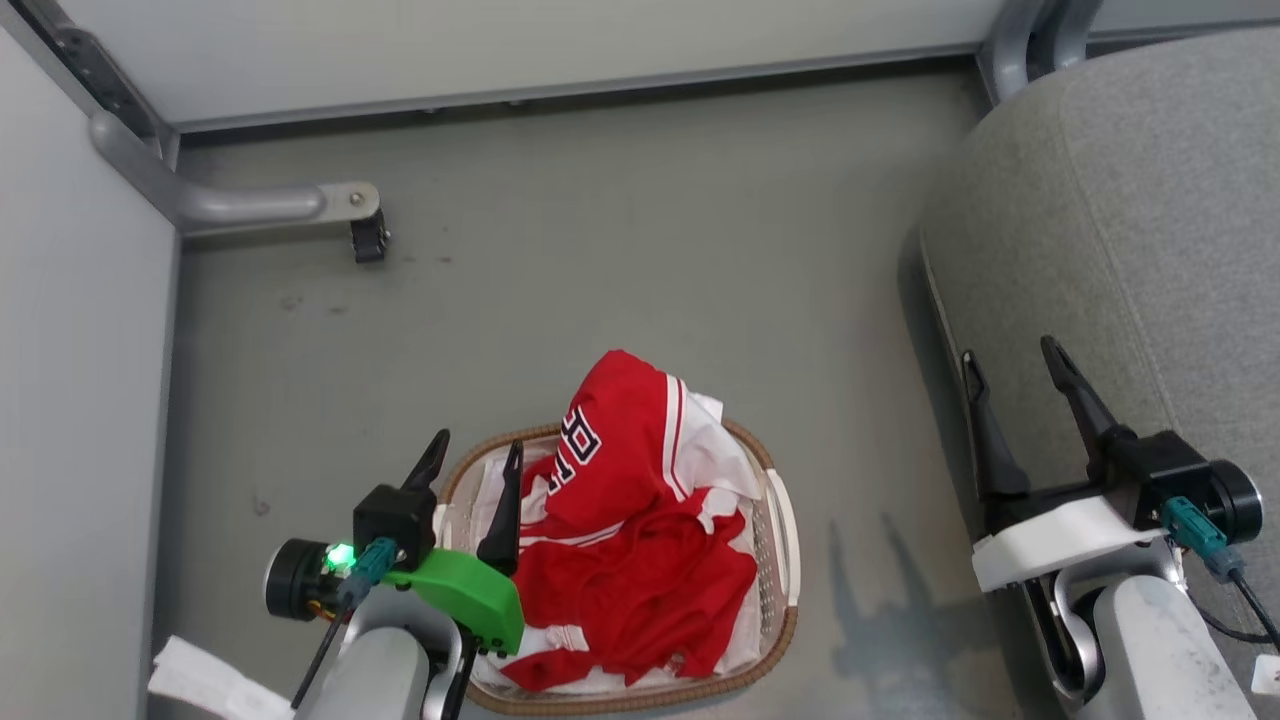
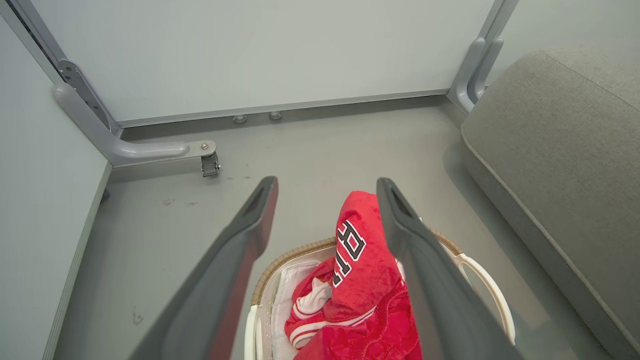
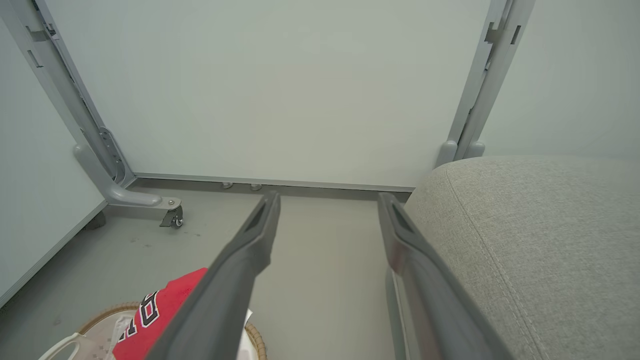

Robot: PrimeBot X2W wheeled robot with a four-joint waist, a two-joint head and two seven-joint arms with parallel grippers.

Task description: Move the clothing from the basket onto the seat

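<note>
While both arms sit low in the head view, the left gripper (image 1: 478,440) is spread wide and holds nothing; its fingers overlap the left rim of the basket (image 1: 790,622). The clothing (image 1: 630,530), red jerseys with white stripe trim, is piled inside the basket. One piece humps up past the far rim, black-and-white lettering facing left. The basket stands on the grey floor (image 1: 600,260), left of the seat (image 1: 1130,220) and apart from it. The right gripper (image 1: 1008,350) is also released and empty, its fingers lying along the seat's left edge. A caster (image 1: 368,240) on a grey frame foot sits far left, by the wall panel.

Left wrist view: fingers well apart. The raised jersey shows between them, close to the right finger; contact cannot be told. A white basket handle is right of that finger, the seat further right.

Right wrist view: fingers parted over bare floor, the right one just beside the seat's edge. The lettered jersey and the basket rim are at lower left, partly hidden by the left finger.
</note>
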